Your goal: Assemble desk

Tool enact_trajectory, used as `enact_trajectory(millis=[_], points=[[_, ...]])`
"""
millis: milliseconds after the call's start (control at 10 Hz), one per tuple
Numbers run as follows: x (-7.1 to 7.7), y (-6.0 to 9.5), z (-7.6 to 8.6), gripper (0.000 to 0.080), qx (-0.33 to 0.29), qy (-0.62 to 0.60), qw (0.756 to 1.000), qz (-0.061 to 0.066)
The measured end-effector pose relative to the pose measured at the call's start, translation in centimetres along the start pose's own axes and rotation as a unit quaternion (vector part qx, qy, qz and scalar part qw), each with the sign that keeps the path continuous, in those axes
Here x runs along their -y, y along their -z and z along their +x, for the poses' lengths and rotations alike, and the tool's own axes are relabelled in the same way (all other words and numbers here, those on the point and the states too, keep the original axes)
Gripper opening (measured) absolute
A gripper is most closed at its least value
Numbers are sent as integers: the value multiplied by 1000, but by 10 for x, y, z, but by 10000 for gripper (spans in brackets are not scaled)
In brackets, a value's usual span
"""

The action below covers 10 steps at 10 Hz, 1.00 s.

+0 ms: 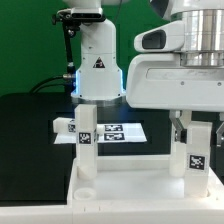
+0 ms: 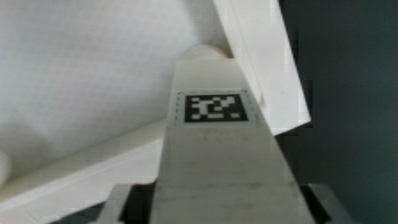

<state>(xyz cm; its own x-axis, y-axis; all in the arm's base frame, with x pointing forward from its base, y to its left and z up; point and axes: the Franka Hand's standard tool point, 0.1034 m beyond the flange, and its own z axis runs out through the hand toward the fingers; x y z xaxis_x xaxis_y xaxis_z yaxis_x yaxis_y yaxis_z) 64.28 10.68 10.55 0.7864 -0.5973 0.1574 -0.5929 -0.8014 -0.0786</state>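
The desk's white tabletop panel (image 1: 135, 187) lies rim up at the front of the table. One white leg (image 1: 87, 140) with a tag stands upright at its corner on the exterior view's left. My gripper (image 1: 197, 130) is shut on a second tagged leg (image 1: 196, 152), holding it upright at the panel's corner on the exterior view's right. In the wrist view this leg (image 2: 217, 140) runs out between my fingers (image 2: 135, 203) toward the panel's rim (image 2: 267, 60). My gripper (image 2: 217, 208) clamps its near end. I cannot tell whether the leg is seated.
The marker board (image 1: 118, 131) lies on the black table behind the panel. Another white tagged leg (image 1: 65, 125) lies next to it on the exterior view's left. The white robot base (image 1: 97, 62) with the triangle logo stands at the back.
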Motion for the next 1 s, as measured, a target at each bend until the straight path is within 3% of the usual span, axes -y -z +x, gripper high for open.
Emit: enact_trajectory(millis=[200,300,400,700,900,1000], points=[[-3,0,0,284,9,-173,985,-5],[-4,0,-1,284,21,-269,963,-2],[-5,0,-1,284,39,-326,944,4],[-5,0,-3,286,49,-406,913,0],[-5,0,-3,286,53,-487,872,-4],[-4,0,-3,286,63,-552,832,-4]])
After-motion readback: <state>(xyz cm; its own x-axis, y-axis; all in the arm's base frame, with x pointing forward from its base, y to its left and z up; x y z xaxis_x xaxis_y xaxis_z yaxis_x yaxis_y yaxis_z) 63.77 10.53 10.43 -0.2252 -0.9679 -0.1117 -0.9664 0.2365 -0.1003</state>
